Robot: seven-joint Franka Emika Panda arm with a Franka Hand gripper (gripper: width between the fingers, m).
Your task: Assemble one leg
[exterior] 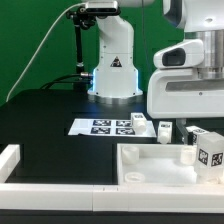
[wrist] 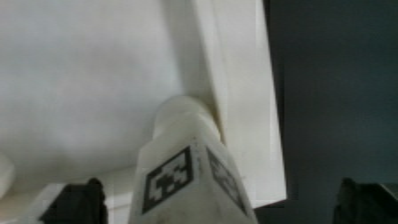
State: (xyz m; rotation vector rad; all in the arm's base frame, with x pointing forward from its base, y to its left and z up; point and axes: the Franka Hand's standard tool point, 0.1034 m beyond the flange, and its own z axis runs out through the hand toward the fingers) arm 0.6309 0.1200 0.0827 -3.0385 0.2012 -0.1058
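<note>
A white leg (wrist: 183, 165) with a black-and-white tag stands between my fingers in the wrist view, upright on the white tabletop panel (wrist: 80, 80). My gripper (wrist: 219, 203) is open; the dark fingertips (wrist: 75, 203) stand wide apart on either side of the leg, with gaps on both sides. In the exterior view my gripper (exterior: 190, 135) hangs low over the white tabletop panel (exterior: 150, 168) at the front right. A tagged white part (exterior: 211, 152) sits right beside it. Another white leg (exterior: 163, 130) lies just behind the panel.
The marker board (exterior: 108, 127) lies on the black table in front of the arm's base (exterior: 113, 75). A white L-shaped rail (exterior: 12, 162) runs along the front left. A small white part (exterior: 139, 120) sits by the marker board. Green curtain behind.
</note>
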